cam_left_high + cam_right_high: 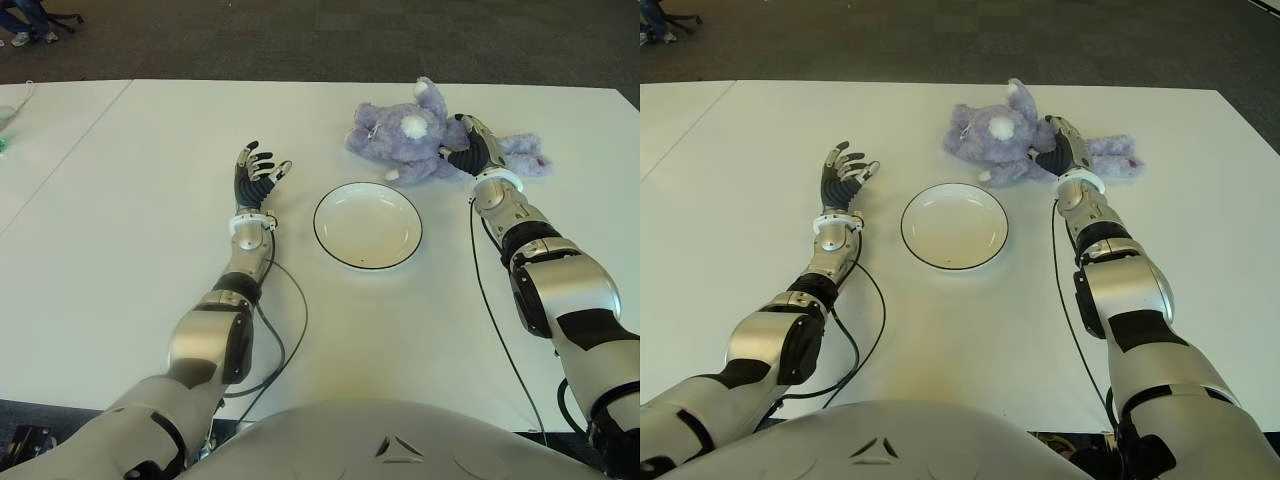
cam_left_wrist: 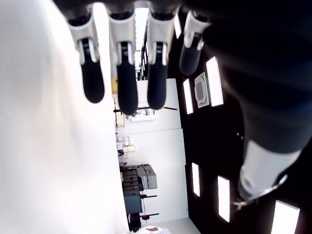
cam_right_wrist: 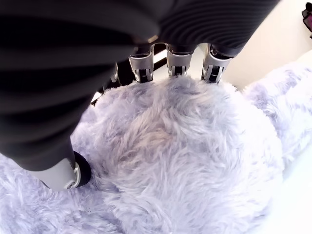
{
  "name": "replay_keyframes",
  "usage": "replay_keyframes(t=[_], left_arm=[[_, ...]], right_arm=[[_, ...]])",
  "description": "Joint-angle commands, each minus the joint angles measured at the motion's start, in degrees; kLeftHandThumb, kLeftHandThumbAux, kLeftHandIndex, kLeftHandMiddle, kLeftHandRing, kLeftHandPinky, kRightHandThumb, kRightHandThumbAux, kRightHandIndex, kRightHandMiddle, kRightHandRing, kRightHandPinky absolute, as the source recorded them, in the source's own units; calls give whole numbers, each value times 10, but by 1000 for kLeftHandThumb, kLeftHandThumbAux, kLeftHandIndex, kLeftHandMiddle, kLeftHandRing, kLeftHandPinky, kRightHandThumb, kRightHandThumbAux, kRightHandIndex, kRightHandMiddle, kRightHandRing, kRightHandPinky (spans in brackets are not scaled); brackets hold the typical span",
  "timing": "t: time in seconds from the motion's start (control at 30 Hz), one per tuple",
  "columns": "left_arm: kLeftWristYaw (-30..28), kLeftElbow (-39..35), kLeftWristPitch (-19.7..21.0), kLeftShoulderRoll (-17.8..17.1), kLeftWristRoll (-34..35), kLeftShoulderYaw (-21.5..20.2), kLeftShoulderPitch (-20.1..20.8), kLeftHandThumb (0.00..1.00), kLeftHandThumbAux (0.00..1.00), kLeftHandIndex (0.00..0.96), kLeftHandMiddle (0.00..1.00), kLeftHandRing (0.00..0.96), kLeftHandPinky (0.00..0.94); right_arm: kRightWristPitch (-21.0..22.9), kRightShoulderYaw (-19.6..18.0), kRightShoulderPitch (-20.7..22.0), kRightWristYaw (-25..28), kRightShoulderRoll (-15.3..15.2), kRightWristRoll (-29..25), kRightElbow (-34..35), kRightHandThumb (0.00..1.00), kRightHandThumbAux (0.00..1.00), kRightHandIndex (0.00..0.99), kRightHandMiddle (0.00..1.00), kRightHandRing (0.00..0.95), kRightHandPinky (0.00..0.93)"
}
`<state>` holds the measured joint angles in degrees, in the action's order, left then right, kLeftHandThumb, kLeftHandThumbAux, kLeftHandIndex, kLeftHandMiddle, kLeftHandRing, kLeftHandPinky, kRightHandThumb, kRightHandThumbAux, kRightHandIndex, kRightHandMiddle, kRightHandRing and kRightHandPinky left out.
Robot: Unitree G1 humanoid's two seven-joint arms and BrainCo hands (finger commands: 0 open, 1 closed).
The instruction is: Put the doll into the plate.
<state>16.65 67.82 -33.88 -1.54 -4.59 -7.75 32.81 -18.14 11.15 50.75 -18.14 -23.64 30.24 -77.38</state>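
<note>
The white table bears everything. The purple doll lies on it under and around the right hand, whose fingers rest spread on the plush body with the thumb against the fur on the other side, not yet gripping it. The plate sits just nearer the robot and left of that hand, apart from the doll. The left hand shows left of the plate, fingers spread, holding nothing.

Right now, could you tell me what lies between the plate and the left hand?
Only bare white table separates the plate from the open left hand, as the eye views show.
</note>
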Motion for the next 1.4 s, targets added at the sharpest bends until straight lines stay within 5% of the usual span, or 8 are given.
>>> replay_keyframes(t=[0.03,0.5,0.67,0.83,0.9,1.0,1.4], left_arm=[[1,94,68,43,-15,11,-129,0,678,164,320,347,335],[2,93,65,43,-12,8,-134,0,634,167,310,337,321],[-5,93,66,42,-8,4,-135,0,628,171,314,339,319],[-8,93,64,42,-5,1,-136,0,624,174,316,341,318],[-7,92,61,43,-3,-1,-137,0,628,170,312,339,334],[-16,92,61,43,2,-6,-137,0,616,167,306,335,319],[-10,89,47,46,1,-5,-143,0,585,161,301,312,273]], right_arm=[[25,0,-47,26,37,-5,-20,469,621,0,0,0,110],[24,-5,-56,47,40,-7,-21,365,638,48,0,0,45],[10,-20,-55,75,29,-22,-18,360,672,133,82,123,264],[12,-20,-54,90,26,-23,-18,348,697,182,145,198,348],[30,-4,-60,84,30,-5,-21,637,718,380,310,367,427],[39,7,-77,93,16,8,-24,689,712,424,575,610,658],[86,37,-76,134,7,16,-22,706,710,440,770,763,807]])
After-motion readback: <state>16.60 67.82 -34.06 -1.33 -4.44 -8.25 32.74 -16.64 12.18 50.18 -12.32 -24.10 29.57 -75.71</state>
